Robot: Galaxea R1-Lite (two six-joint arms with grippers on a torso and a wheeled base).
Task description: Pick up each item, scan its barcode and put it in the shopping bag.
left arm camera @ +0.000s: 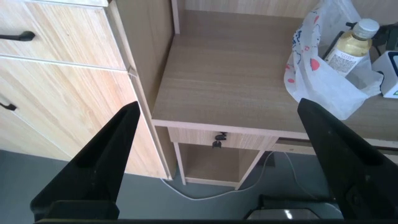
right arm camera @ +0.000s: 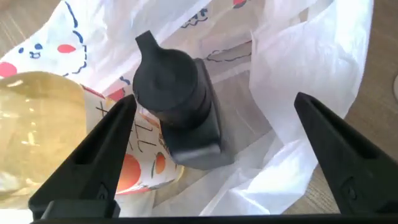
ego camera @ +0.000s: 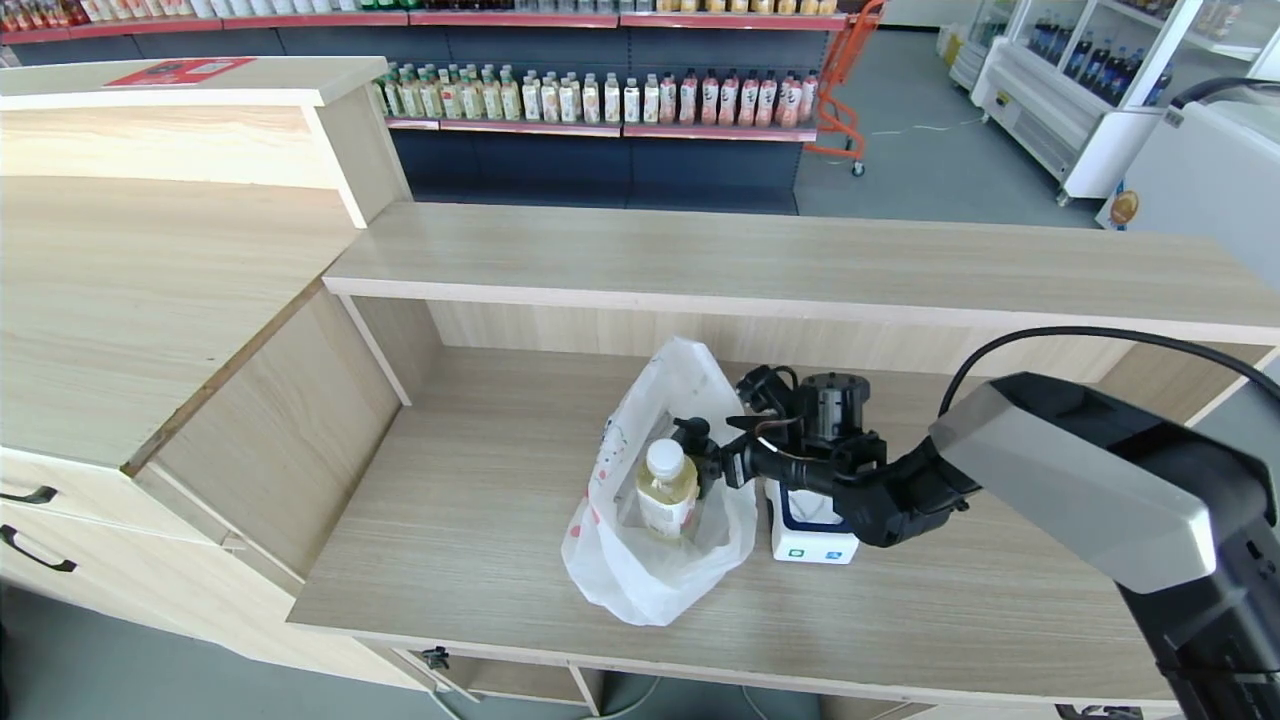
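- The right tool is in the mouth of the shopping bag. Its jaws stand wide apart and grip nothing.
- The drink bottle stands upright inside the bag, just beside one finger of the tool. It looks already set down.
- The step in hand seems therefore to be taking the tool out of the bag after the release.
- In the right wrist view a black object sits between the open fingers, next to the bottle. It is a bottle with a spout cap. The tool should not close here, or it may grip this object or the plastic.
- To do the step well, the arm should lift straight up with the jaws open. A sideways pull could catch the thin wall of the bag, drag it over the surface and tip the bottle.
- A white box stands on the surface just beside the bag, under the right arm. It is probably the scanner, so the arm should rise first and turn away only after.
- The left tool hangs open and empty, high above the surface and well apart from the bag. It does not need to help.
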